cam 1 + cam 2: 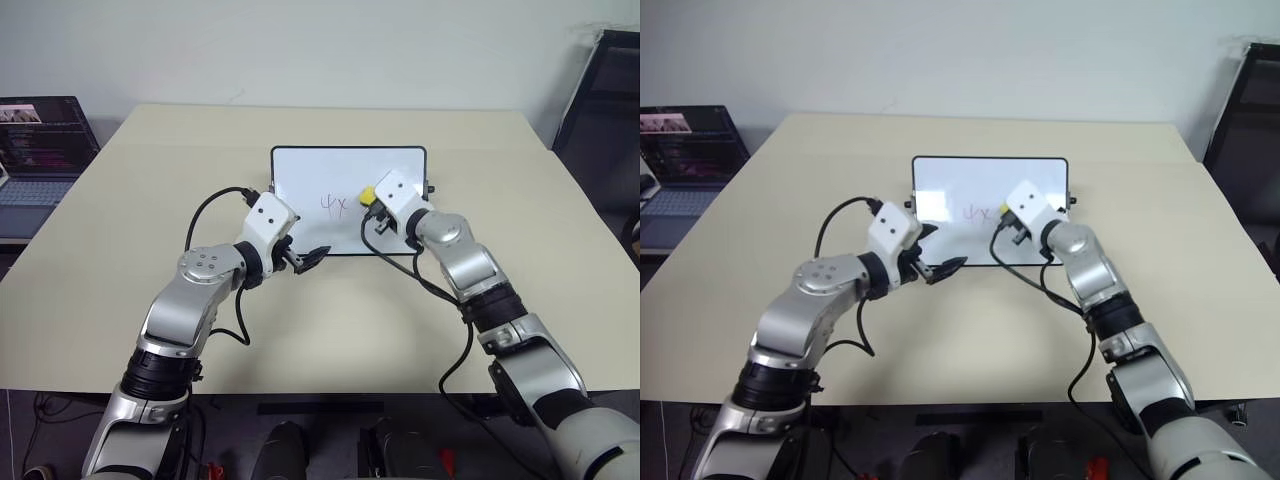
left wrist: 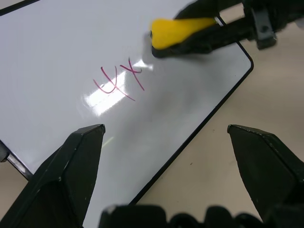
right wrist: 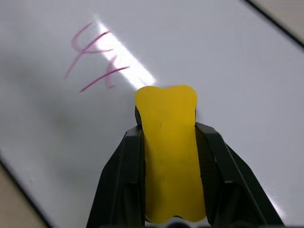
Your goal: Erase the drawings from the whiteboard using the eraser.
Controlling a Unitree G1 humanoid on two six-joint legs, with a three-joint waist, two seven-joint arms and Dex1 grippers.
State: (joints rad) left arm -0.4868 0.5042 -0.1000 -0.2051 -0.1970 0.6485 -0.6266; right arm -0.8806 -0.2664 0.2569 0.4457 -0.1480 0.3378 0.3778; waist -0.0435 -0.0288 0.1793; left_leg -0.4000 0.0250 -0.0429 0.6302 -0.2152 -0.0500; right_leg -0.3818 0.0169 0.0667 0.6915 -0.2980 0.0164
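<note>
Right wrist view: right gripper (image 3: 166,142) is clamping the eraser (image 3: 168,152) beside the drawings (image 3: 92,57).
Left gripper (image 2: 166,137) is gaping empty; best pressing flat, sweeping across the whiteboard (image 1: 300,170).

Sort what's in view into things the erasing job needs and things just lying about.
Job:
- whiteboard
- drawings, still on the board
- eraser, clamped in the right end effector
- left end effector, open at the board's near edge

Lying about:
- laptop, beyond the table's left edge
- table

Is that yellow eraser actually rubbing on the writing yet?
Apart. The right wrist view shows bare white board between the eraser and the writing.
</note>
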